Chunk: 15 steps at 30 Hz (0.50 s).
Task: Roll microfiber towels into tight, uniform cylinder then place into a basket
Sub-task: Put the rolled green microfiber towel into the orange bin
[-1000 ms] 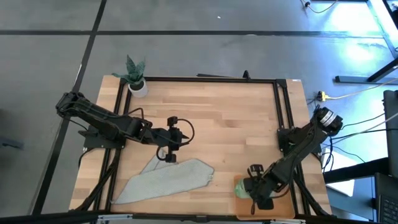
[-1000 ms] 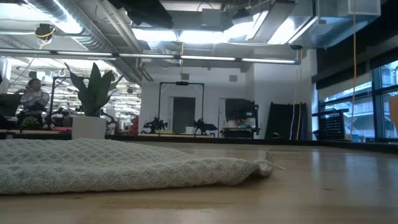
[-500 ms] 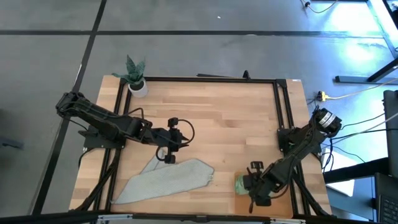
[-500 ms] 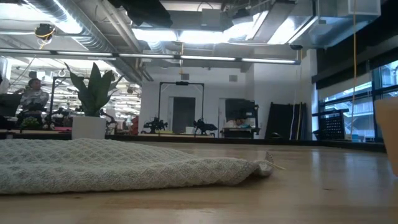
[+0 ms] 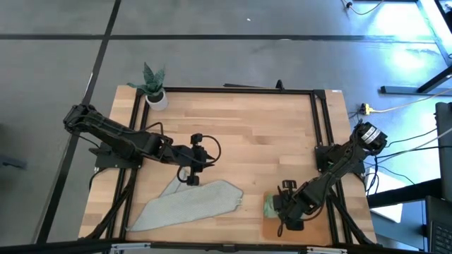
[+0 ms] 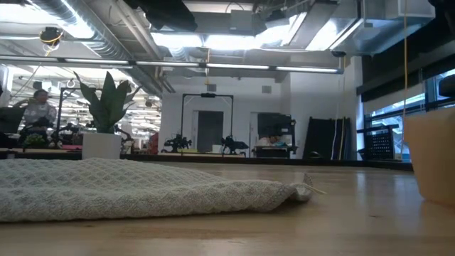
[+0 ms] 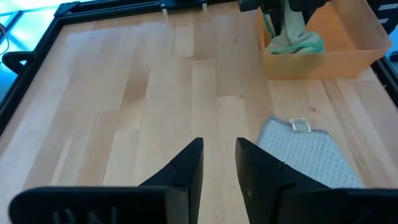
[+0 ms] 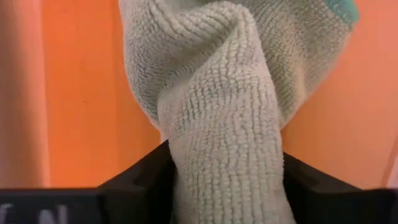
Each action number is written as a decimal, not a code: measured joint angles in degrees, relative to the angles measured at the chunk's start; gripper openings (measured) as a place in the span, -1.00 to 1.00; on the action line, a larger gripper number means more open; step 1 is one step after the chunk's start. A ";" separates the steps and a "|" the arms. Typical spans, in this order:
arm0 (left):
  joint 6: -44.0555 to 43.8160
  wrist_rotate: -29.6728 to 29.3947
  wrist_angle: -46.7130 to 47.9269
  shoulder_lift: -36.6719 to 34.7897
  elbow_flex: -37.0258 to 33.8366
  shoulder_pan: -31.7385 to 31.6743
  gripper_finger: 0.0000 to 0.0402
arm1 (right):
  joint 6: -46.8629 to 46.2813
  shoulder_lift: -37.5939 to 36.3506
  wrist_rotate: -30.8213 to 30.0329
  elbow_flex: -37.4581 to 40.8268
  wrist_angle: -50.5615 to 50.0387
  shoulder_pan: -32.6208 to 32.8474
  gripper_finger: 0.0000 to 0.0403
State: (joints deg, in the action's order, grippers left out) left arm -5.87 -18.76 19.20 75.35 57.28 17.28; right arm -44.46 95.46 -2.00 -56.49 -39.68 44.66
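Observation:
The pale green towel (image 5: 270,206) is a loose bundle at the left end of the orange basket (image 5: 312,230). My right gripper (image 5: 280,209) is opening around it; the right wrist view shows the towel (image 8: 224,112) filling the gap between the fingers, with the basket's orange inside (image 8: 68,93) behind. The pale grey towel (image 5: 187,204) lies folded flat on the table near the front edge and also shows in the low view (image 6: 142,190). My left gripper (image 5: 191,176) hovers just past its far edge, slightly open and empty (image 7: 219,165). My right gripper is loosening on a bunched fold of the green towel (image 8: 227,186) between its two fingers (image 8: 140,174), several layers thick. The fingers slant down into the basket from the table's right. The towel's lower part (image 7: 292,42) lies against the basket's left wall.
A small potted plant (image 5: 154,86) stands at the far left corner. A black metal frame (image 5: 233,90) runs along the table's edges. Bare wood lies between the two arms (image 5: 254,141). The basket's wall shows at the right of the low view (image 6: 431,153).
My right gripper has gone slightly toward the table's far side and is now opening around the green towel. The basket has slid with it and now shows more in the low view.

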 joint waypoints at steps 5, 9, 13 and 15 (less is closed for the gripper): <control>-0.01 0.01 0.02 0.00 0.00 0.00 -0.57 | -0.17 0.00 0.25 0.00 -0.03 0.00 0.13; -0.02 0.02 0.02 0.00 0.00 0.00 -0.57 | -0.38 0.00 3.49 0.00 0.00 -0.33 0.19; -0.02 0.02 0.02 0.00 0.00 0.00 -0.57 | -3.00 -0.19 7.45 0.00 0.08 -0.93 0.19; 0.00 0.02 0.02 0.00 0.00 0.00 -0.57 | -3.40 -0.77 7.61 0.00 0.53 -0.96 0.18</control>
State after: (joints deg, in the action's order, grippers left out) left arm -5.87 -18.74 19.22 75.35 57.28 17.28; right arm -47.86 94.69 5.61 -56.49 -39.15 43.70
